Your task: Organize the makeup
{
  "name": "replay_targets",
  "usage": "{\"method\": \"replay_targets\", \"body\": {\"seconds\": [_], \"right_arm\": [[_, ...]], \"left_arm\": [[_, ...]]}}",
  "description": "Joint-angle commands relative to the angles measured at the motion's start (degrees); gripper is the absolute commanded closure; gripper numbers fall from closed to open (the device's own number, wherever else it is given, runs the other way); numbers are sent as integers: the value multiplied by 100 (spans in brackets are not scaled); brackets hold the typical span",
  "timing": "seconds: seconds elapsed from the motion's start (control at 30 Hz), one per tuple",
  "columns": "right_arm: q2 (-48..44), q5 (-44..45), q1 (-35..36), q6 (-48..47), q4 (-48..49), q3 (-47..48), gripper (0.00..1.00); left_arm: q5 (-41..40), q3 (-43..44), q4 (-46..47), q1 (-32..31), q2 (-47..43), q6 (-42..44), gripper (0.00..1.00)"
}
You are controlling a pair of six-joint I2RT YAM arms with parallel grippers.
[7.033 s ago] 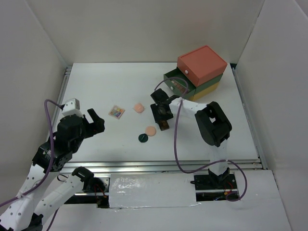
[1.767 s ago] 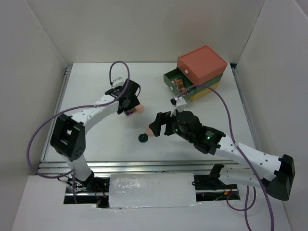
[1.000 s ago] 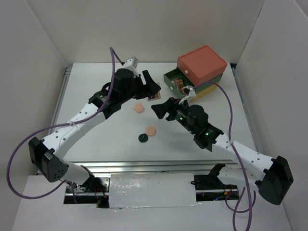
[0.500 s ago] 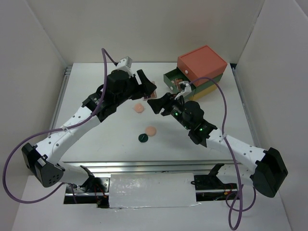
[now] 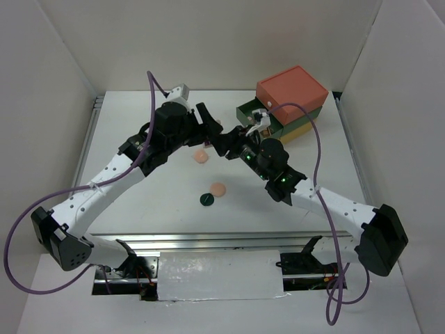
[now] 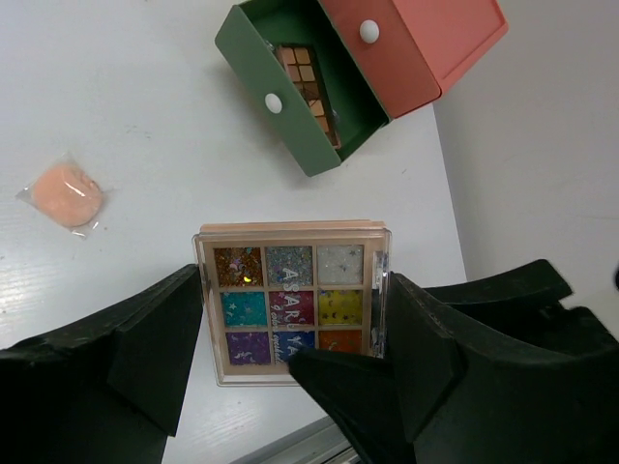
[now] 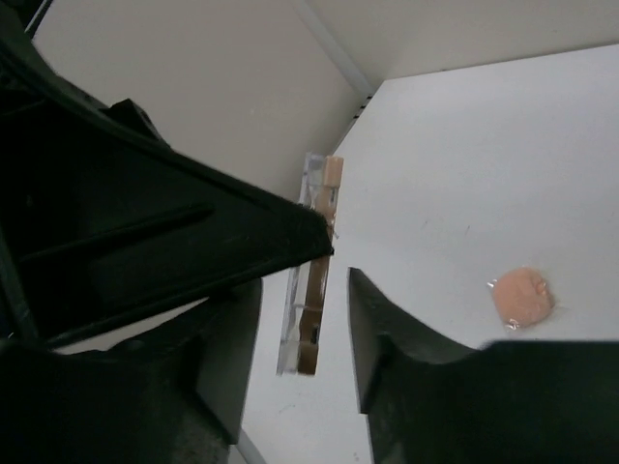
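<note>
Gripping the small square multicolour palette [image 6: 288, 290] by its two side edges, the left end effector [image 6: 292, 324] holds it upright above the desk [image 5: 174, 209], in the upper middle of the overhead view. Both fingers [image 6: 160, 333] press against the palette's clear case.

From the right of the overhead view, the right end effector [image 7: 304, 309] meets it at the same spot. Its jaws stand open, one on each side of the palette (seen edge-on from that wrist, as a thin upright strip), with a narrow gap showing on both sides, so it has no hold on it. One of its dark fingers [image 6: 343, 396] shows at the bottom of the left wrist view, in front of the palette's lower right corner.

At the upper right of the overhead view stands the drawer box [image 5: 292, 90], its green drawer [image 6: 261, 82] pulled out, with a brown eyeshadow palette [image 6: 308, 85] lying inside. One peach round compact [image 5: 201, 156] lies on the desk just below the two end effectors. The other peach compact [image 5: 218, 188] lies lower, just beside the dark green disc [image 5: 206, 200].
</note>
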Motion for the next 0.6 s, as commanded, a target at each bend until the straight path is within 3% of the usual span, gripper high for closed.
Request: {"method": "replay_targets", "body": {"seconds": [0.0, 0.07, 0.13, 0.17, 0.27, 0.3, 0.33, 0.37, 0.4, 0.57], "right_arm": [[218, 234, 27, -61, 180, 385, 55], [315, 191, 44, -44, 355, 368, 61], [385, 33, 35, -35, 365, 411, 80], [385, 6, 35, -26, 391, 412, 100], [298, -108, 44, -8, 593, 245, 100], [271, -108, 44, -9, 602, 218, 100], [193, -82, 44, -9, 611, 140, 100], [157, -12, 44, -17, 576, 113, 100], [131, 32, 27, -35, 523, 95, 100], [130, 155, -175, -272, -65, 236, 100]], "left_arm": [[83, 111, 84, -30, -203, -46, 100], [101, 85, 75, -30, -230, -55, 100], [83, 41, 84, -30, -265, -63, 100], [92, -3, 84, -30, -274, -63, 100], [48, 22, 57, -30, -248, -11, 91], [-13, 49, 40, -39, -230, -2, 83], [-74, 84, 14, -30, -221, 33, 42], [-144, 180, -56, -30, -195, 42, 11], [-302, 259, -66, -22, -177, 68, 1], [-1119, 1962, -923, 5, 322, 595, 1]]}}
